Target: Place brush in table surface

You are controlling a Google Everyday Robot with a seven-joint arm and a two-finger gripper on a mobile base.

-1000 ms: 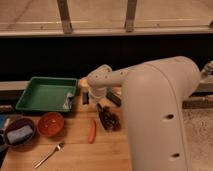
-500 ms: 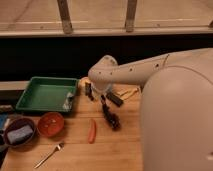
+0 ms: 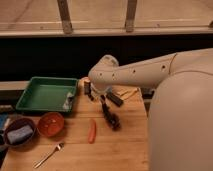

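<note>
The gripper hangs well above the far edge of the table surface, just right of the green tray, at the end of the white arm reaching in from the right. Whether it is clenched or released cannot be told from here.

Over on the left, a dark bowl with a bluish pad in it sits beside a red bowl. A fork lies nearer, all well apart from the action. The tray sits far left, something pale in its right corner.

Moving right, the orange carrot-shaped piece lies on the wood. Just right of it is the brush, slanting from beneath the gripper down toward the near right. Its lower end looks to rest on bare planks, which suits the task, since that open wood is the target. Its upper end is right at the gripper, and contact there is unclear. The placement looks close to done.
</note>
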